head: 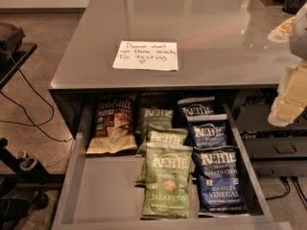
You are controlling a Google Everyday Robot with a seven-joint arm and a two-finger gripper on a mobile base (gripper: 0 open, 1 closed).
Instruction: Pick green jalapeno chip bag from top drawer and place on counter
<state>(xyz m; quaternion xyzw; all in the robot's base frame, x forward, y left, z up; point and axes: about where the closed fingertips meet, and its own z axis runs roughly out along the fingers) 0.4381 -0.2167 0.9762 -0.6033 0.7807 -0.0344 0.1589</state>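
step: reaching for the green jalapeno chip bag (165, 181), flat at front-centre of top drawer (105, 190), touching blue vinegar bag (219, 181) | my gripper (290, 99) hangs off desk (201, 28) right edge; jaws open | I'd descend clear of the blue bag | desk glossy, note (145, 55) on it; floor cables left

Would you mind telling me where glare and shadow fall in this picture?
Camera view: soft glare streaks the counter beyond the note; the drawer is shadowed at its back; the green jalapeno bag in front is evenly lit; the gripper hangs pale at the right edge.
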